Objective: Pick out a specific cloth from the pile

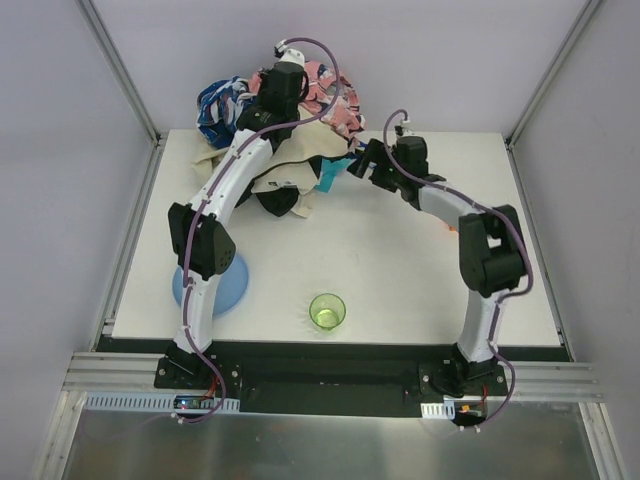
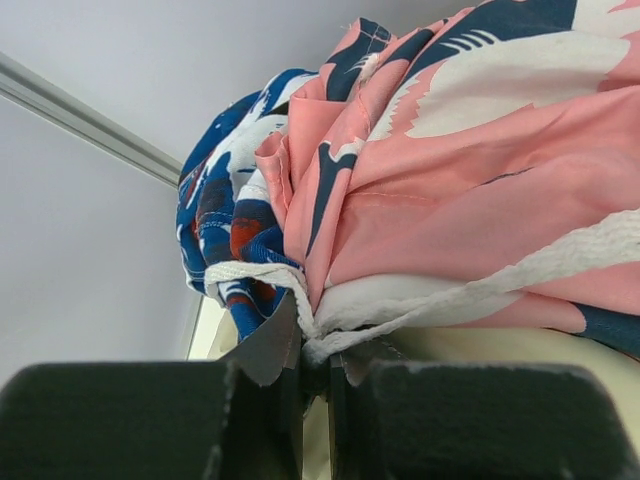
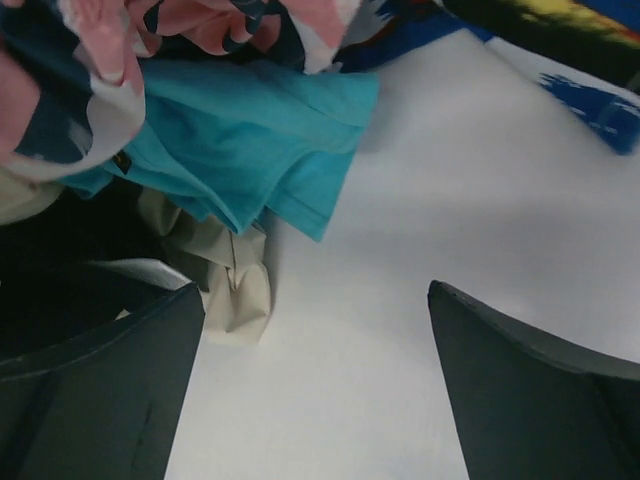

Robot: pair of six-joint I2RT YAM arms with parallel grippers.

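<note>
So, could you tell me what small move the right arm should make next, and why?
Probably ease the right gripper forward until its open jaws straddle the teal cloth's loose corner. That corner pokes out from under the pink patterned cloth, just short of the jaws, while the left gripper is shut on the pile's fabric.

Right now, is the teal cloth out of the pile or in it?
In it: the teal cloth pokes out from under the pink patterned cloth, one corner on the table.
</note>
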